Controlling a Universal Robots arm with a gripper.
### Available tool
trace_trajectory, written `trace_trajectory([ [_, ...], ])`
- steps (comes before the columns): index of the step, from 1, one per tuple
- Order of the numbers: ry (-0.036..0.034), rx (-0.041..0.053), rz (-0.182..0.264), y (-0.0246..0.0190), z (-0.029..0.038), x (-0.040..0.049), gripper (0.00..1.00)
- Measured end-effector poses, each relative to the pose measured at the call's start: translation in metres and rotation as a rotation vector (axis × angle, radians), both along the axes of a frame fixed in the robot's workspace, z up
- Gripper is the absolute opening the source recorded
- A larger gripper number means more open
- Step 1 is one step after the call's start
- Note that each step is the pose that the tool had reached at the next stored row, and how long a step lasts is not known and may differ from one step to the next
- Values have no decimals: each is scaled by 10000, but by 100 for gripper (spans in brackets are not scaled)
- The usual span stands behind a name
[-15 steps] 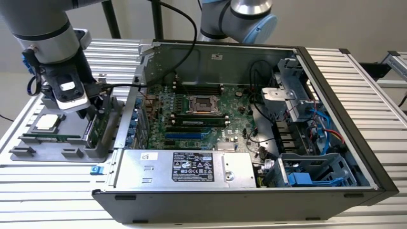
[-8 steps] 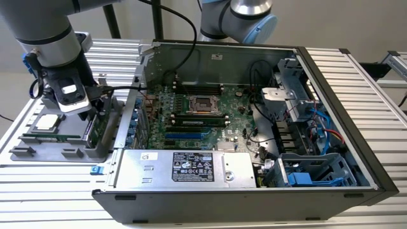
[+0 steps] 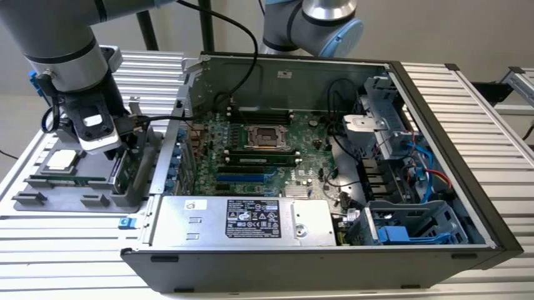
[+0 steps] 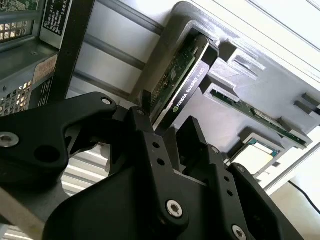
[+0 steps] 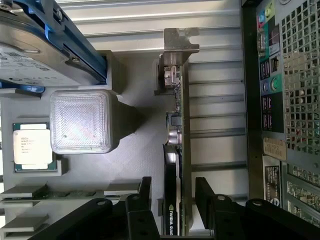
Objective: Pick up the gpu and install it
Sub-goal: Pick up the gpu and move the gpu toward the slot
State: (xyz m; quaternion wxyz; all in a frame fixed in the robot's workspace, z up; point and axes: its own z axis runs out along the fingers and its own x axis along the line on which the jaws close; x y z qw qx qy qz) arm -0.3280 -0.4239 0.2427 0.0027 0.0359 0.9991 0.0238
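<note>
Exterior view: the gripper (image 3: 127, 139) hangs over the gpu (image 3: 125, 172), which stands on edge in a gray holder (image 3: 50, 194) beside the open computer case (image 3: 467, 156). Both wrist views: the jaws are spread, and 2 fingers (image 5: 204, 195) straddle the card without touching it. This looks like the pick-up step; closing calls for square contact on both faces.

gpu (image 5: 173, 165) in matt black plastic shroud with bare silver metal bracket, matt black gripper (image 5: 174, 184), smooth matt grey plastic tray (image 5: 135, 150), frosted ribbed plastic block (image 5: 80, 121), ribbed aluminium table (image 5: 215, 125), perforated sheet-metal computer case (image 5: 300, 100)
</note>
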Motion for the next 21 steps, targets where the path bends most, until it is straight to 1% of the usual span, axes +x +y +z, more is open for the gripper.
trace_trajectory([
  [10,1,0,0,0,-59,0,100],
  [21,1,-1,0,0,-91,0,100],
])
